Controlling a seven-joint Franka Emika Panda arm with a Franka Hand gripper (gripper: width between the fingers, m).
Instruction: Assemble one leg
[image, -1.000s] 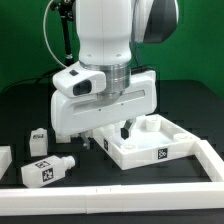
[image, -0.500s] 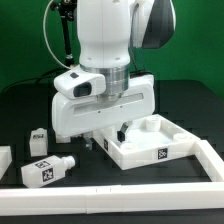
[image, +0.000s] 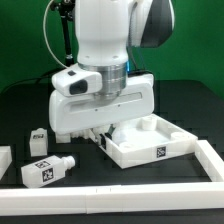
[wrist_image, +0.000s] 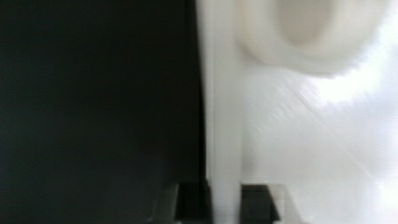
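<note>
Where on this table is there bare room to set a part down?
The black table is bare between the lying leg and the panel, along the white rail, and behind the panel at the exterior view's right. It is crowded where the gripper straddles the panel's wall, and around the second leg at the exterior view's left.

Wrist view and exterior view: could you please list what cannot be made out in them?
Gripper: exterior view, hidden behind the wrist housing; wrist view, the picture's edge cuts the fingers, and blur hides whether they clamp the wall of the panel.
White part: exterior view's left edge cuts it off; kind unclear.
Lying leg: exterior view, tag pattern too small.
</note>
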